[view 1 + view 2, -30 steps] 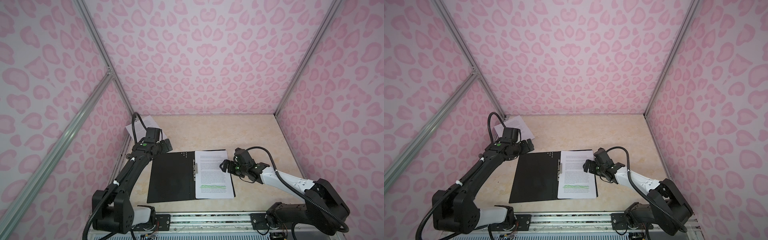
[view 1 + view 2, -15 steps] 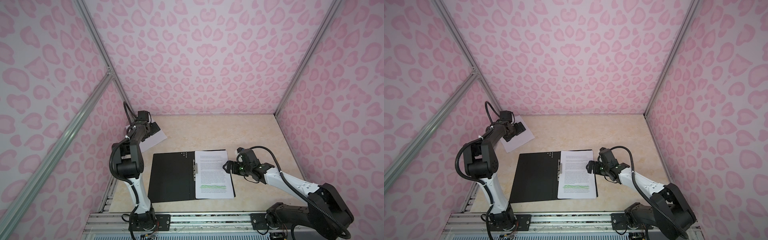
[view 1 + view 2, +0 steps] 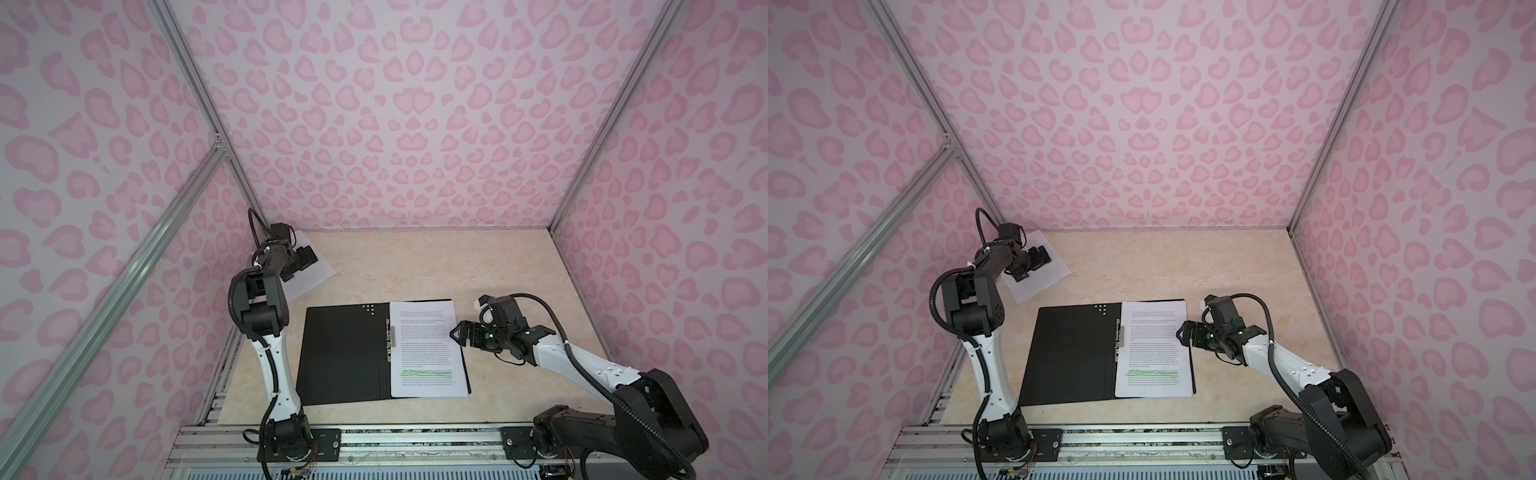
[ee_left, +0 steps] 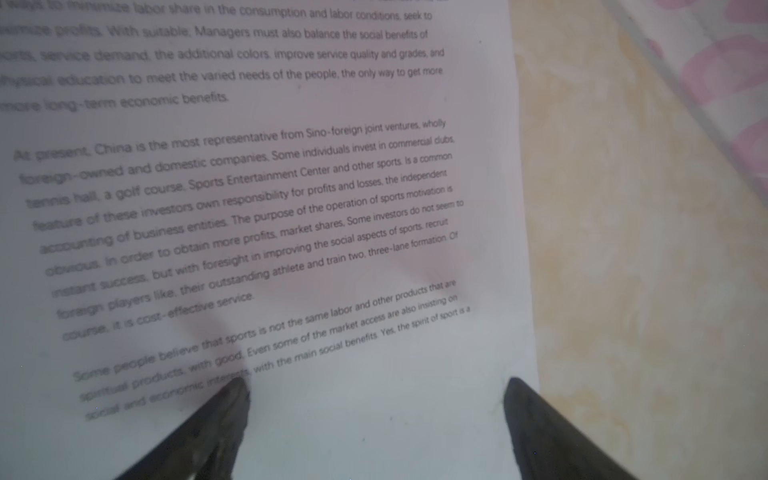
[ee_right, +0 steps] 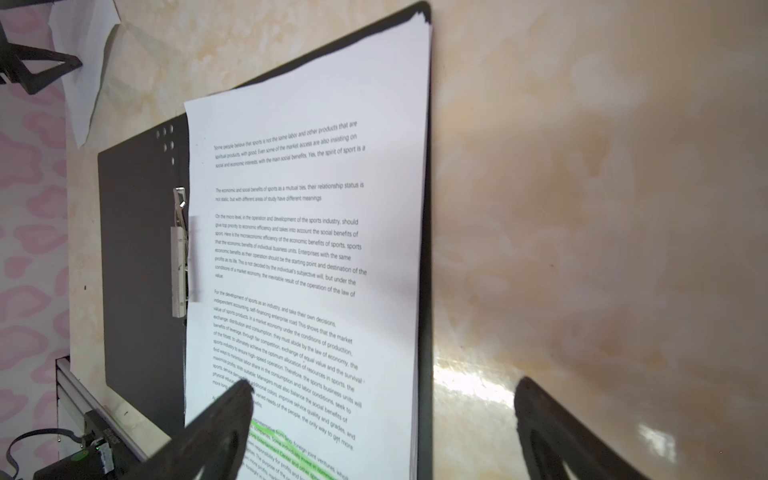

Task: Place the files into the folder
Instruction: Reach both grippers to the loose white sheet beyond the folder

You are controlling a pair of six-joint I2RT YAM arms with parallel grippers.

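Note:
The folder (image 3: 345,353) (image 3: 1075,353) lies open and flat at mid-table, black inside up, metal clip (image 5: 179,253) at its spine. A stack of files (image 3: 428,349) (image 3: 1152,349) (image 5: 307,249) rests on its right half, the top sheet bearing green highlighted lines. One more printed sheet (image 3: 316,276) (image 3: 1046,280) (image 4: 291,208) lies loose at the back left. My left gripper (image 3: 309,259) (image 4: 376,386) is open just above that sheet's bottom margin. My right gripper (image 3: 457,332) (image 5: 384,388) is open, straddling the folder's right edge.
The beige table (image 3: 415,266) is boxed in by pink patterned walls on three sides. The left wall stands close beside the loose sheet. An aluminium rail (image 3: 374,436) carrying both arm bases runs along the front edge.
My left arm swung from the folder's back left corner to the loose sheet at the back left. My right gripper drew back a little to the right. Both stayed open.

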